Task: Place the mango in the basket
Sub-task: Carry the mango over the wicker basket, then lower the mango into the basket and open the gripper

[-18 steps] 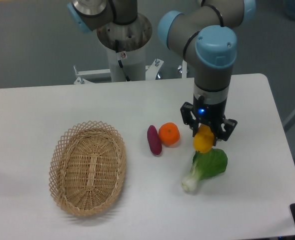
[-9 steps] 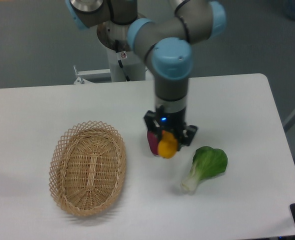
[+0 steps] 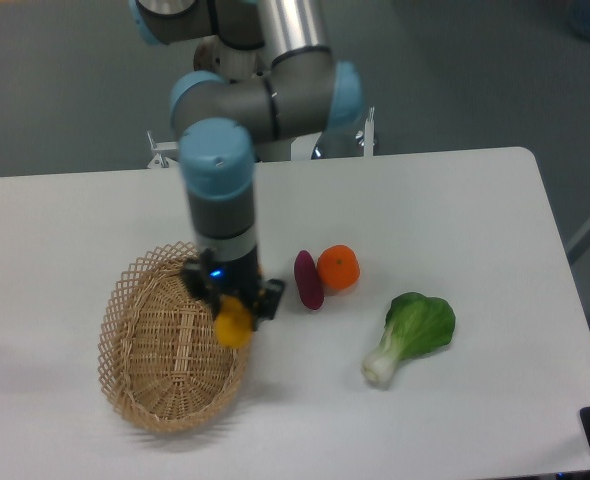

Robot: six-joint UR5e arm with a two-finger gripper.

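a: what is the gripper (image 3: pixel 233 312) doing right now?

b: it is pointing straight down from the arm (image 3: pixel 218 190), and its fingers are holding the mango (image 3: pixel 233 324) — one dark finger is showing on each side of the fruit, set only as far apart as the fruit is wide.

a: where is the mango sitting?

b: it is hanging in the gripper over the right-hand part of the basket (image 3: pixel 171 340), just inside the lattice rim on that side. i cannot tell whether it is touching the weave or floating above it.

a: and which way is it pointing?

b: only the lower yellow part is showing below the fingers, looking like a rounded lump. its upper end is hiding between the fingers, so the long axis seems to be running roughly up and down, but i cannot say for sure — the picture is a bit blurred there.

a: what else is lying on the bench (image 3: pixel 475 250)?

b: a purple oblong vegetable (image 3: pixel 308 279) is lying just right of the gripper, with a round orange (image 3: pixel 338 267) touching or nearly touching its right side. a leafy green vegetable (image 3: pixel 412 335) with a white stem is lying further right, well apart from the basket.
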